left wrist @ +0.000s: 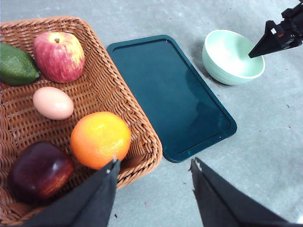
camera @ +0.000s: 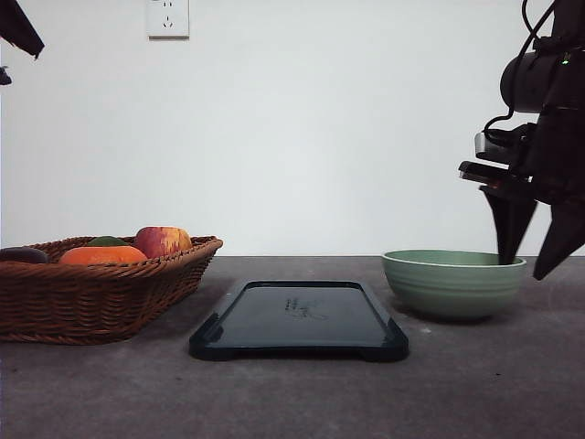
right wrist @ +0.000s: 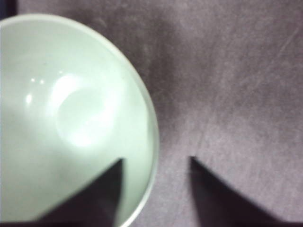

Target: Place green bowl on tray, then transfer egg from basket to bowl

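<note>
While the right gripper (camera: 532, 265) is held wide open astride the rim of the bowl (camera: 452, 283), one finger inside the wall and the other outside it, nothing is yet gripped, and the bowl sits on the table (camera: 475, 384) beside the tray (camera: 299, 320), not on it. A thin, smooth ceramic rim is offered to the fingers, so a shallow or off-centre closure could let the bowl tip or slip when lifted, and a low carry could catch it on the tray's raised edge. The left gripper (left wrist: 154, 168) hangs open and empty above the near corner of the basket (left wrist: 137, 118), the egg (left wrist: 53, 103) lying beyond its fingers between apple (left wrist: 59, 56) and orange (left wrist: 100, 140); crowding there could later spoil a clean pinch on the egg.
</note>
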Robot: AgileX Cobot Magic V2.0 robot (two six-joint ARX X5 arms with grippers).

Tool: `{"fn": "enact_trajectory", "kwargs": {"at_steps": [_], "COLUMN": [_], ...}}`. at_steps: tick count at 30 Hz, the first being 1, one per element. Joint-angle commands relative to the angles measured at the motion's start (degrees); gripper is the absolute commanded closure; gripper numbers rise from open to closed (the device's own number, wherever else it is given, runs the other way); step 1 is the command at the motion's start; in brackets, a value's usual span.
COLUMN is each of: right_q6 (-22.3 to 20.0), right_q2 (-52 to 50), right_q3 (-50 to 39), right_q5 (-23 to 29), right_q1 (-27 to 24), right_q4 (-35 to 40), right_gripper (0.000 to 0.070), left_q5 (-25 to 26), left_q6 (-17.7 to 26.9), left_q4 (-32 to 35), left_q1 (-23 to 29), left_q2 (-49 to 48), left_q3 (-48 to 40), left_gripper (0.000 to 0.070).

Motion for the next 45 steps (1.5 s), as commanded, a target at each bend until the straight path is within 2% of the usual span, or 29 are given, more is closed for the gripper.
{"fn": "enact_trajectory", "kwargs": {"at_steps": [1,3,12,24,33,45], "right_q6": [-1.2,-1.3,-1.3,-2.0,-2.2,1.1], "right_q2": [1.4,1.4,-0.5,-5.2,-5.1,-3.8], "right_q3": [1.2,1.2,1.5,6.6,10.6,12.7], "right_q5": [-0.2,-0.1,-0.2,-2.0,-3.0,-3.1], "right_q1": [0.1,0.0,0.0,1.3,8.0,16.7], "right_q4": [0.2,0.2,-0.9,-9.0,-8.2,-2.6], "right_gripper": [0.0666,0.0695,0.0696,0.0696,0.0696,0.0696], "left_q5": [0.2,0.2,0.2,0.3,0.3,0.3], "left_q6": [0.1,0.0,0.0,0.0,0.0,0.0], "left_q4": [0.6,0.6,0.6,0.6,0.4,-0.1], "left_q1": [-0.2,-0.2,-0.2,-0.2,-0.2,-0.2], "left_q2": [0.3,0.3,0.3,0.3,0.3,0.3], "left_q3": [1.3,1.3,1.3,1.3,1.3,1.3], "left_gripper": [0.0391,0.0391,0.0392,0.0392,0.0392,0.0391]}}
